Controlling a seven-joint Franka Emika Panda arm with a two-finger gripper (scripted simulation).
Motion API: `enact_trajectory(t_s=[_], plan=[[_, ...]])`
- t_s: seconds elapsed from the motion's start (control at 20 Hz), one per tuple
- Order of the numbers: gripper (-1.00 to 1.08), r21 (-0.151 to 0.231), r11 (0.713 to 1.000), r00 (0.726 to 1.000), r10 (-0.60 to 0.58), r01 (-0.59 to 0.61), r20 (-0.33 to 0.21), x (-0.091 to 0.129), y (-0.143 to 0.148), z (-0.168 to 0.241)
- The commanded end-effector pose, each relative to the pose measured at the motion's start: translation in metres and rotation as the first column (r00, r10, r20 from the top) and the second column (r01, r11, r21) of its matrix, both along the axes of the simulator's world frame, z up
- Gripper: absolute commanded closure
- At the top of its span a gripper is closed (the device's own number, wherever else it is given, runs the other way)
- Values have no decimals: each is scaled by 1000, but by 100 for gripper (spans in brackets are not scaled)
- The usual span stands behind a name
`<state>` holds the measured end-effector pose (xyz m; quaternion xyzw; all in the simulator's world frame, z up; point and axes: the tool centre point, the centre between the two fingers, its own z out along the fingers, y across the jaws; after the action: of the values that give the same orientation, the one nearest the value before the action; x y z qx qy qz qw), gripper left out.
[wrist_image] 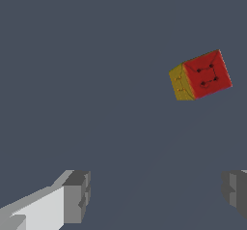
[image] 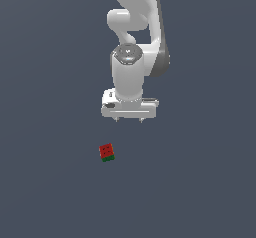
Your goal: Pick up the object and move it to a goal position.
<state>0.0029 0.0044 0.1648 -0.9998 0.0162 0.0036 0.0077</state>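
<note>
Cube (image: 106,152) sits nearest the exterior camera, alone on the flat grey worktop (image: 45,192): one cube, red top with dark specks, green band along its lower edge. Wrist view shows the same cube (wrist_image: 200,75) with a red speckled face and a yellowish side face. One arm (image: 136,37), one gripper (image: 129,120). In the exterior view the cube lies at about 7 o'clock from the gripper, near it but clearly apart, nothing touching. Gripper hangs above the worktop, pointing down, released: two fingers (wrist_image: 77,196) spread wide in the wrist view, bare worktop between them, nothing held. Cube sits outside the gap between the fingers, off toward one finger's side. No other loose items visible.
</note>
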Motion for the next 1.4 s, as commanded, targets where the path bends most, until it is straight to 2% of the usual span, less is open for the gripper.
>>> enact_trajectory(t_s=[0.0,0.5,0.9,1.35], plan=[[-92,0,1000,1000,0,0,0,0,0,0],[-92,-10,997,997,78,-78,22,1,27,10],[-92,-10,996,996,89,-89,21,7,20,6],[-92,-13,988,988,156,-156,17,36,-11,-16]])
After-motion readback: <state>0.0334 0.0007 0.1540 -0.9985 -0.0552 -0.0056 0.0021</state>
